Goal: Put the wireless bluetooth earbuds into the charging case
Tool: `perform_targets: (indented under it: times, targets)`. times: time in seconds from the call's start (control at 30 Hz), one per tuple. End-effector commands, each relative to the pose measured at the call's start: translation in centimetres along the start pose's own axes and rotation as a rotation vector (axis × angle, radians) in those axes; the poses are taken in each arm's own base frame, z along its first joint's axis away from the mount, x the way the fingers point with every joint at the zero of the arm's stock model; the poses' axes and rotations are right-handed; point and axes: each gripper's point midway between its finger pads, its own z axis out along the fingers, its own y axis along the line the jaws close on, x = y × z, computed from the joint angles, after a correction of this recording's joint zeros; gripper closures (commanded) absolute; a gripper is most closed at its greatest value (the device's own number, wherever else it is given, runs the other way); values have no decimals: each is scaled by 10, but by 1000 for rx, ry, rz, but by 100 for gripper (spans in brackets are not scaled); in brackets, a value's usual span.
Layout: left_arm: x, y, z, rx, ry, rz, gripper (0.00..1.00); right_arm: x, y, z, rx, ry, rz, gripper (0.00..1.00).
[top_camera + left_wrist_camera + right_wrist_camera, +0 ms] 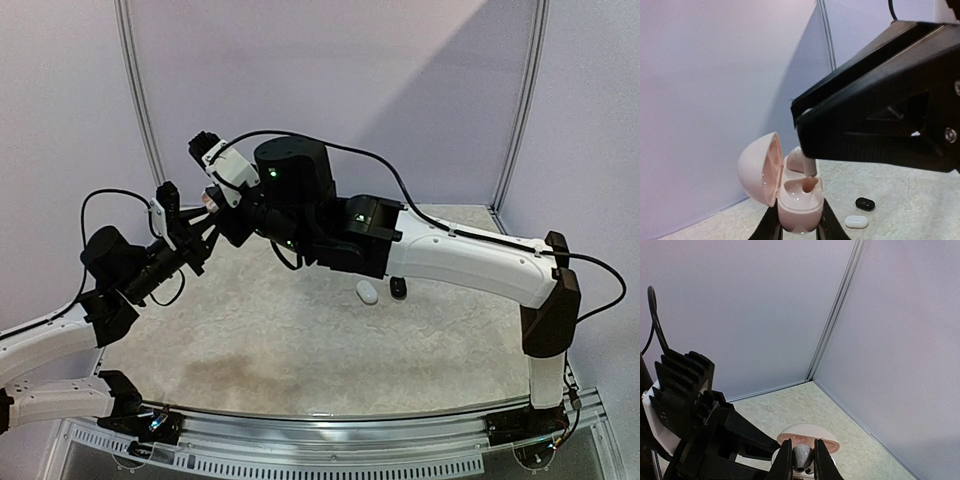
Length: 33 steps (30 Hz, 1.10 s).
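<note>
**Above the table, left of centre: bud at the open case**

Over the left half of the table, both arms met in the air. I had the left arm (130, 270) angled up from its base. The right arm (470, 255) was folded at the elbow by the right edge, with its forearm reaching leftward across the table.

The left gripper (800, 227) pointed roughly level to the right, its jaws clamped on the lower body of the charging case (797, 200). The right gripper (803, 462) came in roughly level from the right, its jaws pinched on one earbud (801, 456).

- Case: pale pink, glossy, held upright clear of the table. Its lid (757, 170) was swung open to one side.
- Bud: pale, with its stem pointing down at a socket of the case. I could not tell how deep it sat.
- A black oval piece (865, 203) and a white oval piece (856, 221) lay close together on the table beyond. I could not tell whether they were buds or cases.

The table top (300, 350) was a mottled beige mat. Plain lilac walls (350, 80) stood behind it, with a pale metal post (835, 315) in the corner.
</note>
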Motion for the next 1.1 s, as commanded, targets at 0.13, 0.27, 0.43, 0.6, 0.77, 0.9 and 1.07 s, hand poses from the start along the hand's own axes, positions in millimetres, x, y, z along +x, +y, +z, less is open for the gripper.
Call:
perform_targets:
  times: [0.13, 0.27, 0.43, 0.6, 0.77, 0.9, 1.07]
  targets:
    - [-9, -4, 2, 13, -20, 5, 100, 38, 3, 16, -4, 83, -16, 100]
    - [-8, -4, 2, 10, -19, 5, 100, 42, 6, 16, -28, 95, -16, 100]
    - [-6, -1, 2, -7, -13, 6, 100, 43, 10, 16, -50, 98, -8, 100]
    - [-6, 0, 2, -14, -13, 13, 100, 57, 0, 18, -10, 146, -17, 100]
    - [-4, -1, 2, -10, -11, 18, 100, 65, 3, 21, -14, 173, -45, 100]
    - [-3, 0, 2, -14, -6, 28, 100, 75, -3, 23, 28, 222, -70, 100]
    - [-1, 4, 1, -41, -7, 104, 100, 70, -12, 18, 70, 233, -65, 100]
